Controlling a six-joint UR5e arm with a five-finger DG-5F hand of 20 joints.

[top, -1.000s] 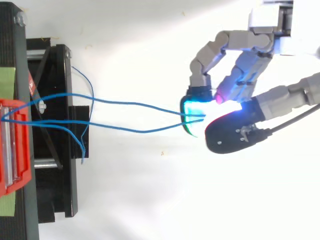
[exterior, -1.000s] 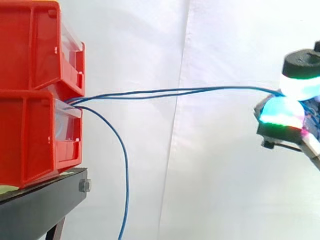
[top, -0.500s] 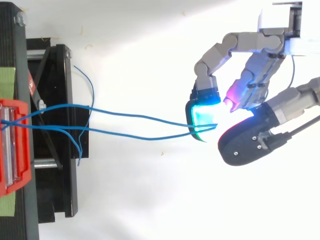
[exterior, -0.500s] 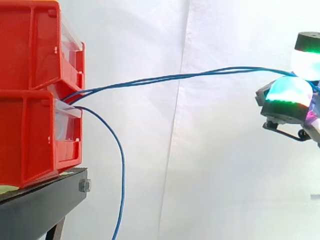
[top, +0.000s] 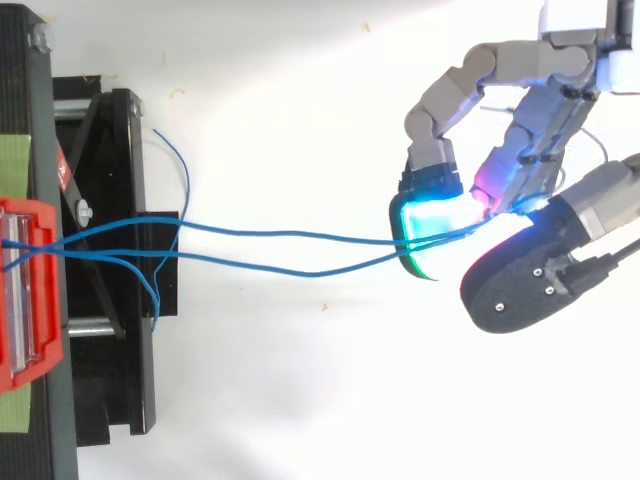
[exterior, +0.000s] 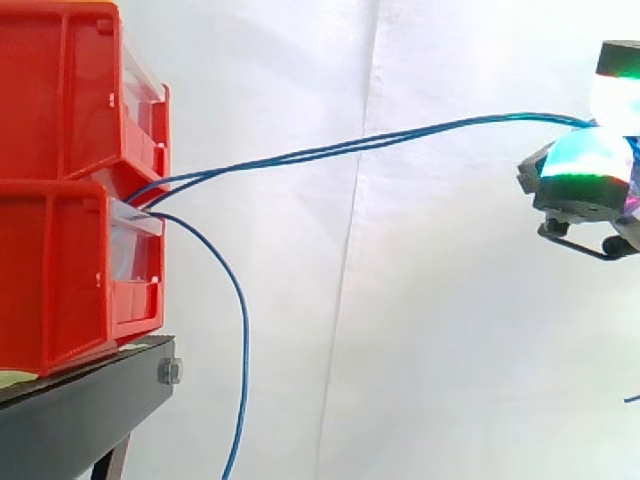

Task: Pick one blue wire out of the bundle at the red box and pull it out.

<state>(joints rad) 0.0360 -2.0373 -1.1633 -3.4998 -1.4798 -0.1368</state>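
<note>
At the right edge of the frame your hand point(top: 535, 130) is closed in a pinch. Its curled fingers and thumb squeeze two blue strands point(exterior: 400, 138) between the glowing pads point(top: 430, 215). You see the strands run leftward close together, sloping down in the side view, to the mouth of the lower red box point(exterior: 70, 280), under a second red box point(exterior: 70, 90). A third blue wire point(exterior: 244, 330) droops from the same opening past the bottom edge. Both boxes sit on a black stand point(exterior: 90, 410), with a white curtain point(exterior: 470, 350) behind.
</note>
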